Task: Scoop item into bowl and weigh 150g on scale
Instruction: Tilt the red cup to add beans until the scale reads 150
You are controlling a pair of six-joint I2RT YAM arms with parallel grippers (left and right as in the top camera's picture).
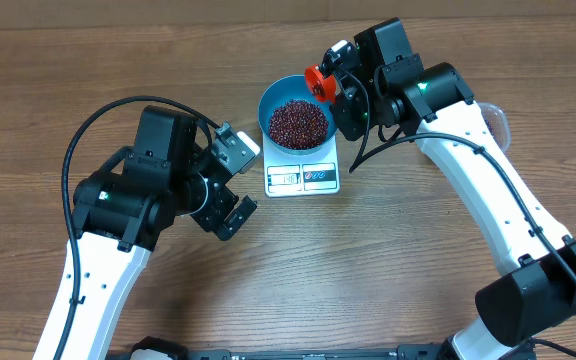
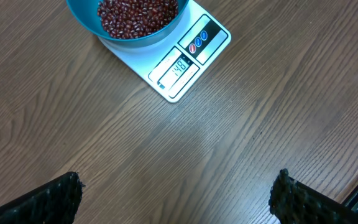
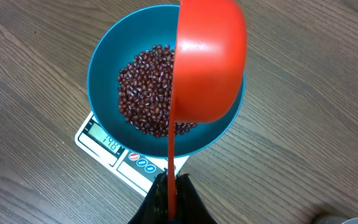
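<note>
The blue bowl (image 1: 265, 110) stands on the white scale (image 1: 304, 178), with a maroon heap of the item (image 1: 298, 123) inside. The scale's display (image 2: 178, 68) reads 148. My right gripper (image 3: 171, 185) is shut on the thin handle of a red scoop (image 3: 210, 62). The scoop hangs tipped on its side over the bowl's right rim (image 3: 235, 118), and its inside shows, with some of the item in it. My left gripper (image 2: 178, 196) is open over bare wood, left of and in front of the scale. Nothing lies between its fingers (image 2: 48, 202).
A clear tub (image 1: 498, 118) shows partly behind the right arm at the right. Black cables loop off both arms. The table's far edge runs along the top of the overhead view.
</note>
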